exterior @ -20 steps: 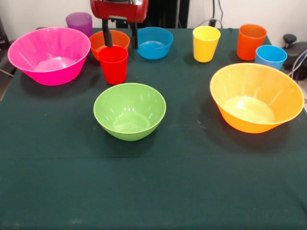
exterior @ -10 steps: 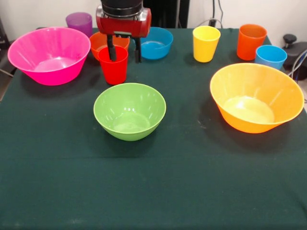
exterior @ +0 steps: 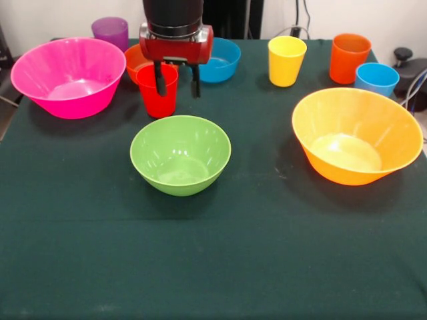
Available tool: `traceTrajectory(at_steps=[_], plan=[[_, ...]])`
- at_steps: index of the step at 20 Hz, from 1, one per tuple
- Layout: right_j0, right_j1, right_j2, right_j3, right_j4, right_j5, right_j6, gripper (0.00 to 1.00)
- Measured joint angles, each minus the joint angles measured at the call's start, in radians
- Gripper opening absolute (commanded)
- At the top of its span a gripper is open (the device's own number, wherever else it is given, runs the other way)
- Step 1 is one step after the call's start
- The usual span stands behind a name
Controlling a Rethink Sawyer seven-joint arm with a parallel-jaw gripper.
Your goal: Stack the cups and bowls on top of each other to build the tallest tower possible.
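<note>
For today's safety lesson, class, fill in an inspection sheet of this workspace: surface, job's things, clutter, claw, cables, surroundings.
Surface: dark green cloth-covered table, nothing spilled.
Job's things: glossy plastic bowls, large pink, lime green, large yellow-orange, small orange, small blue; plastic tumblers, red, yellow, orange, light blue, purple. All upright, nothing stacked.
Clutter: nothing seen.
Claw: red and black claw open, both fingers outside the red tumbler.
Cables: cables behind the table.
Surroundings: black object at the right edge, pale wall.
</note>
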Motion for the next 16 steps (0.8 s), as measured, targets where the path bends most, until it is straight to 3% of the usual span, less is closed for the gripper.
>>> traceTrajectory(at_steps=[7,16], plan=[[0.0,0.005,0.0,0.002,0.0,0.0,0.0,1.0],[-0.002,-0.084,0.0,0.039,0.008,0.013,0.0,1.0]])
